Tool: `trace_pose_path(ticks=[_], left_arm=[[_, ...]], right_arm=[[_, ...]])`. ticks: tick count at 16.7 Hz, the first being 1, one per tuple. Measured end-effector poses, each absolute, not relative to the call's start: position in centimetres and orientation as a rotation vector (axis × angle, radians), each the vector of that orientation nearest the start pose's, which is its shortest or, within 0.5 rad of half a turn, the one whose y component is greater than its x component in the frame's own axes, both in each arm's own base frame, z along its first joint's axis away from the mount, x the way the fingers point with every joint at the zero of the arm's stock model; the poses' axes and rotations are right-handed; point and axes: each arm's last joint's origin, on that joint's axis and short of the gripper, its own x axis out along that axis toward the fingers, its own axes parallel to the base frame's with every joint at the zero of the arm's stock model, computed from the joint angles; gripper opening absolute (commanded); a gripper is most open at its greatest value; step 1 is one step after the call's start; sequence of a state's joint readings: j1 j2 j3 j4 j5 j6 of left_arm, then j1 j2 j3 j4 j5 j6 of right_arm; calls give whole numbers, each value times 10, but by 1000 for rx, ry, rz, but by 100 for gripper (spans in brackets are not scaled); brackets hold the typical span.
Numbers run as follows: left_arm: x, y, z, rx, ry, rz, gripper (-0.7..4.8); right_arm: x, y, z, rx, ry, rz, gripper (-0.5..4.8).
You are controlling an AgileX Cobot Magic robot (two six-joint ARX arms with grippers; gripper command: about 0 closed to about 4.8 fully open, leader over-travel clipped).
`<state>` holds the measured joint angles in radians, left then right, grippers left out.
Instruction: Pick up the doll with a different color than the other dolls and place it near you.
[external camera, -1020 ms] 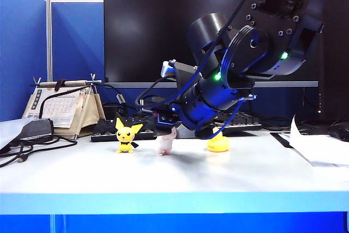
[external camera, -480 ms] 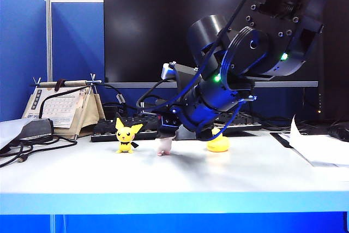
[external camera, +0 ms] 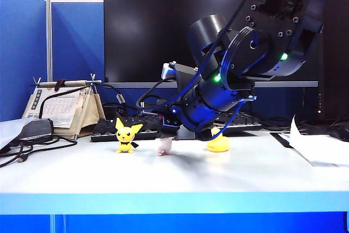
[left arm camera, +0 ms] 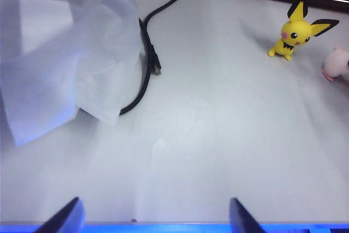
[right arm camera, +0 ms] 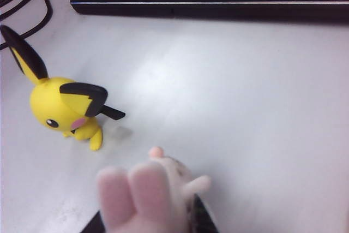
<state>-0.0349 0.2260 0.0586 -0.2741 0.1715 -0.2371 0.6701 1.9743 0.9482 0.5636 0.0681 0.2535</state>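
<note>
The pale pink doll (external camera: 164, 145) stands on the white table (external camera: 180, 181) between the yellow pointy-eared doll (external camera: 126, 136) and the yellow duck (external camera: 218, 143). My right gripper (external camera: 166, 126) reaches down from the right and covers its head. In the right wrist view the pink doll (right arm camera: 147, 195) fills the gap of my right gripper (right arm camera: 148, 221), with a dark finger (right arm camera: 203, 217) pressed against each side; the yellow doll (right arm camera: 62, 107) stands beside it. My left gripper (left arm camera: 155, 219) hangs open over the table's front edge, far from the pink doll (left arm camera: 338, 64).
A black keyboard (external camera: 109, 131) lies behind the dolls. A desk calendar (external camera: 60, 107) and cables (external camera: 27, 145) sit at the back left, papers (external camera: 322, 148) at the right. A crumpled white sheet (left arm camera: 60, 53) and a black cable (left arm camera: 147, 64) lie on the left.
My right gripper's fingers have closed in on the pink doll's head, which showed a second ago and is now hidden. The arms have otherwise kept still.
</note>
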Motion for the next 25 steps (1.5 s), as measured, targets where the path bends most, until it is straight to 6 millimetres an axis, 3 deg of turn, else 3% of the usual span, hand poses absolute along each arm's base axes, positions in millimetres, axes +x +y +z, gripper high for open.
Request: trace_pose_path(ticks=[3,5,12,17,25], left_arm=[[101,-8,140,-263,464,-149,350],[101,-8,140,-263,464,-149,350],[101,-8,140,-263,464,-149,350],[101,-8,140,-257,461,-125,350],[101,-8,140,-255,460,-117,350]], right_arm=[[306,240,125,74,505,531,46],[306,240,126,80,492,534,3],[307,241,130,92,462,539,-1],[312,245,162,127,374,554,-1],[312,244,179,116,355,558,-1]])
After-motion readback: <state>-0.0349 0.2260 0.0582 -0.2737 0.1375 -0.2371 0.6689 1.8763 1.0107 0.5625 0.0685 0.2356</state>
